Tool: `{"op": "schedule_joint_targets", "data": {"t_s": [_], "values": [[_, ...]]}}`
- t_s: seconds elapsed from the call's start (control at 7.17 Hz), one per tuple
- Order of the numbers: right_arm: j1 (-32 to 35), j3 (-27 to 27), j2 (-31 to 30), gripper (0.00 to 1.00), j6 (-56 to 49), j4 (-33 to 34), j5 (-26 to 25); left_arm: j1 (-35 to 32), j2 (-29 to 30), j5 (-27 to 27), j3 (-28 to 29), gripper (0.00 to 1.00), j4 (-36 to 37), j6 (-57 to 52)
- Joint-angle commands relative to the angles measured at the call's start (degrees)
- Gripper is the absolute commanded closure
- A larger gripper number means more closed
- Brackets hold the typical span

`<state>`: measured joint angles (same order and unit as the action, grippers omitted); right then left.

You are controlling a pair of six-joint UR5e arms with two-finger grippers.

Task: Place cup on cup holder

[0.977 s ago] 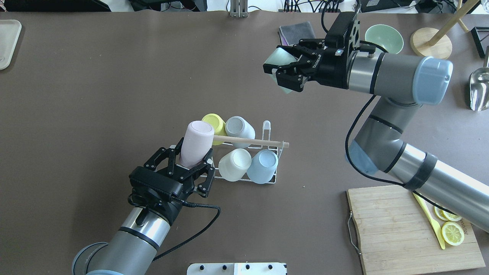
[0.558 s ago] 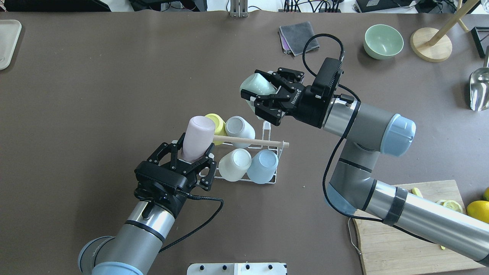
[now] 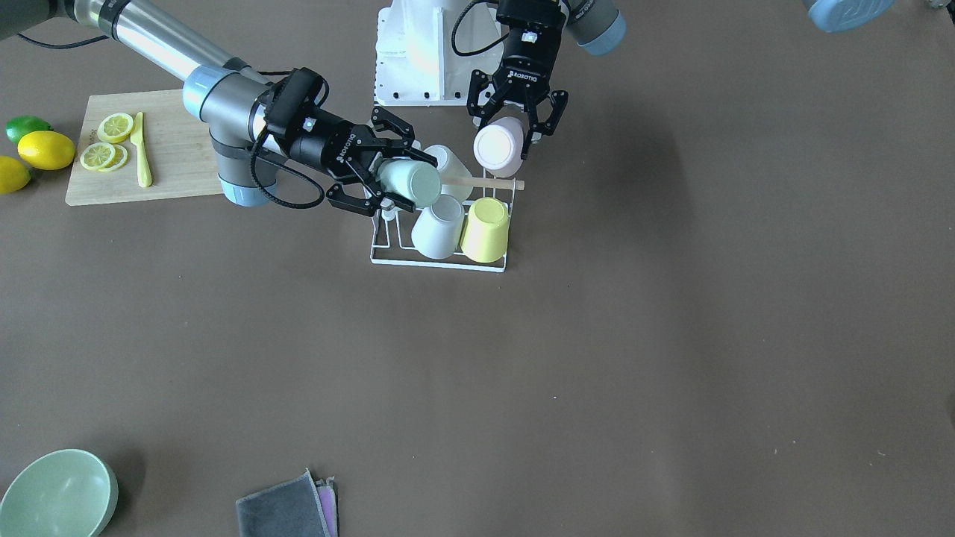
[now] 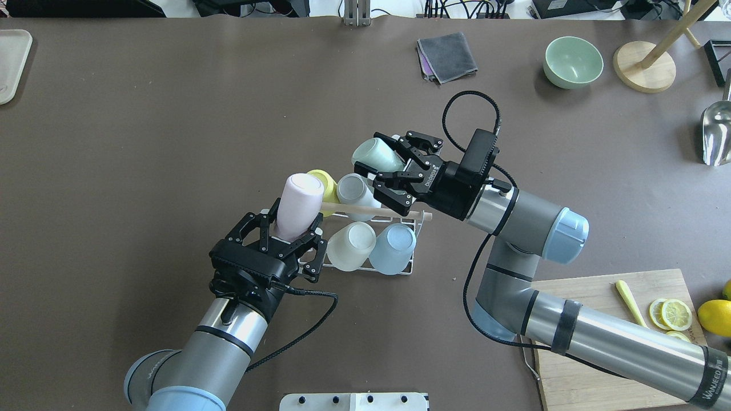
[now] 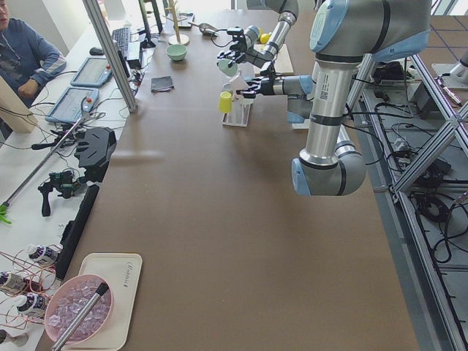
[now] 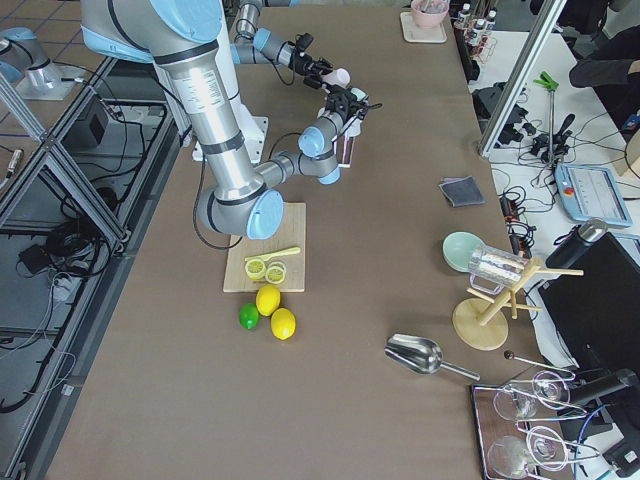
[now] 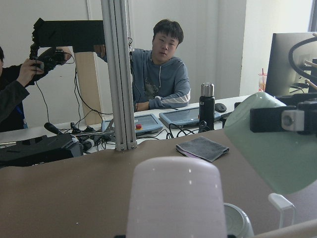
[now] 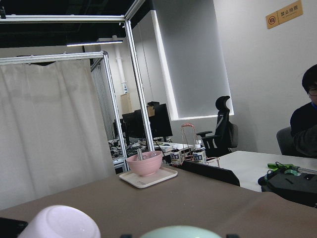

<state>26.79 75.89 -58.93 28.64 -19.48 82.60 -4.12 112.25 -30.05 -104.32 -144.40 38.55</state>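
Note:
The cup holder, a white wire rack with a wooden rod, stands mid-table and holds several upturned cups: yellow, grey-white, cream and light blue. My left gripper is shut on a pink cup, tilted at the rack's left end. My right gripper is shut on a mint cup, held above the rack's far side. In the front view the rack, the mint cup and the pink cup show.
A wooden cutting board with lemon slices and a yellow knife lies at the near right. A green bowl, a grey cloth, a wooden stand and a metal scoop sit at the far right. A tray is at the far left.
My right arm has swung the mint cup from the far middle of the table down to the rack's far side. My left gripper has shifted slightly with the pink cup.

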Motion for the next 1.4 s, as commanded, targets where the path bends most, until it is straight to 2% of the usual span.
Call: {"op": "schedule_joint_targets", "data": {"t_s": [0.0,0.28,0.42,0.56,0.7,1.26], "values": [[-0.51,-3.02,1.27,1.00,-0.43,-0.21,-0.42,-0.09,1.21,-0.10,1.92,0.65,0.09,1.53],[-0.51,-3.21,1.36,1.00,-0.43,-0.21,-0.51,-0.01,1.31,-0.01,2.54,0.65,0.00,1.79],[-0.59,-3.30,1.19,1.00,-0.43,-0.21,-0.34,-0.01,1.31,-0.01,2.54,0.61,0.00,1.79],[-0.60,-3.21,1.01,1.00,-0.43,-0.73,-0.25,-0.01,1.31,0.08,2.54,0.45,0.00,1.79],[-0.51,-3.30,0.40,1.00,-0.52,-1.95,-0.07,-0.01,1.31,0.08,2.72,0.00,0.00,1.79],[-0.86,-3.30,-2.15,1.00,-0.96,-5.48,0.37,-0.10,1.39,0.25,2.99,0.02,-0.09,1.79]]}}
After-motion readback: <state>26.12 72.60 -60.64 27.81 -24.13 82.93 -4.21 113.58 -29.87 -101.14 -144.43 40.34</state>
